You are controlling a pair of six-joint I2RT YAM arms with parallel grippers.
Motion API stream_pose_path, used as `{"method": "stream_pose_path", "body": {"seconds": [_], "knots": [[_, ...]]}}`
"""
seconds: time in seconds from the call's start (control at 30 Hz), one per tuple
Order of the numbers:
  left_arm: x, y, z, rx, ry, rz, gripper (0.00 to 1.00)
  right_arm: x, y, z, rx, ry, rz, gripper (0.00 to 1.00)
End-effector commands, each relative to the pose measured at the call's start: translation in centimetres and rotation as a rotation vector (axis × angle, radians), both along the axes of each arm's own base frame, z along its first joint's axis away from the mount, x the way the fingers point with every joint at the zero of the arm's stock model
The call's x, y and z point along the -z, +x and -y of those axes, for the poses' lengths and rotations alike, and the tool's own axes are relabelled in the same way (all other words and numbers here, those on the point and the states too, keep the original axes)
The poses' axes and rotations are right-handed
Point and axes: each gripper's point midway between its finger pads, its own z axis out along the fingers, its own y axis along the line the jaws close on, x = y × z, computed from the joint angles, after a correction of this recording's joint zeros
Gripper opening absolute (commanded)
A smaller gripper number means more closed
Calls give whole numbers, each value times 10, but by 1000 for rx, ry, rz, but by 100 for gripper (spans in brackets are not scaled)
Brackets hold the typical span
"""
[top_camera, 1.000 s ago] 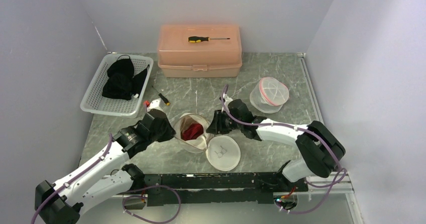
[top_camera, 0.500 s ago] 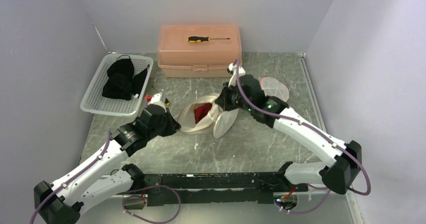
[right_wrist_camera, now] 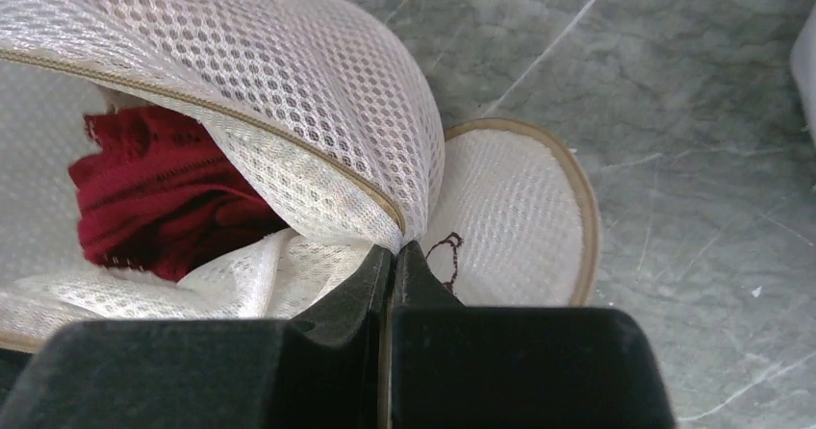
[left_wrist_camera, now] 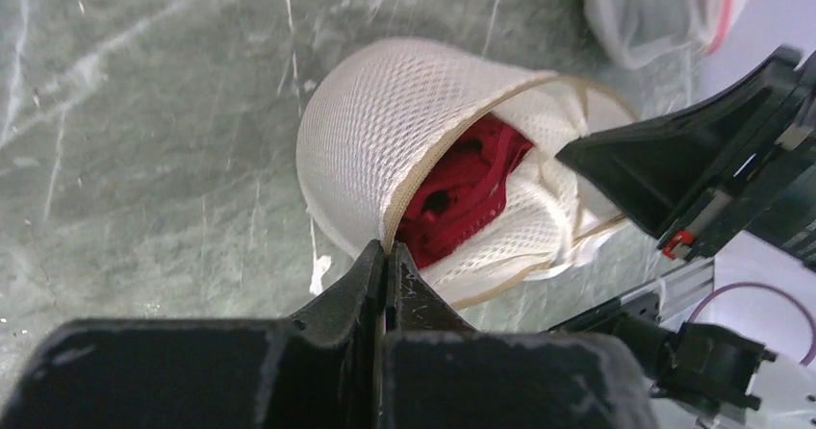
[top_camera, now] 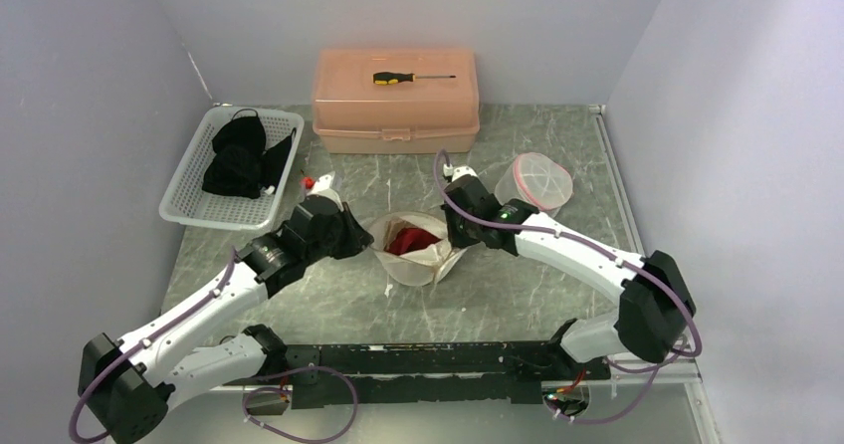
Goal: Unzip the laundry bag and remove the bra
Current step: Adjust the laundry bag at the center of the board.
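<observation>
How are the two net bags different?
The held bag is open, showing a red bra; the other bag looks closed. The held bag has tan trim, the other bag red trim. The left gripper and right gripper pinch the held bag; the other bag sits alone. Both are white mesh.

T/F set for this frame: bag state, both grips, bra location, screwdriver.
1. The laundry bag is open and the red bra shows inside it. True.
2. The left gripper and the right gripper each pinch the bag's rim, jaws shut. True.
3. The bra is out of the bag. False: it sits inside the bag, with neither gripper touching it.
4. The screwdriver lies in the white basket. False: it lies on the lid of the pink box; the basket holds black clothes.
</observation>
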Motion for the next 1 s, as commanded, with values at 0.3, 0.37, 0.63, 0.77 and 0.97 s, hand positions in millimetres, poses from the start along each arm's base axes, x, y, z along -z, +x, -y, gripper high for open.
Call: {"method": "stream_pose_path", "body": {"seconds": [0.3, 0.37, 0.63, 0.77, 0.97], "knots": [[23, -7, 21, 66, -88, -45, 3, -21, 0, -2, 40, 96, 60, 52], [25, -5, 27, 82, -100, -46, 3, -24, -5, 2, 59, 120, 60, 54], [36, 0, 36, 98, -93, -71, 3, -2, -27, 2, 56, 231, -48, 58], [34, 0, 33, 95, -81, -60, 3, 7, -33, -8, 21, 267, -96, 52], [37, -3, 32, 98, -77, -71, 3, 2, -28, -14, -3, 286, -74, 12]]}}
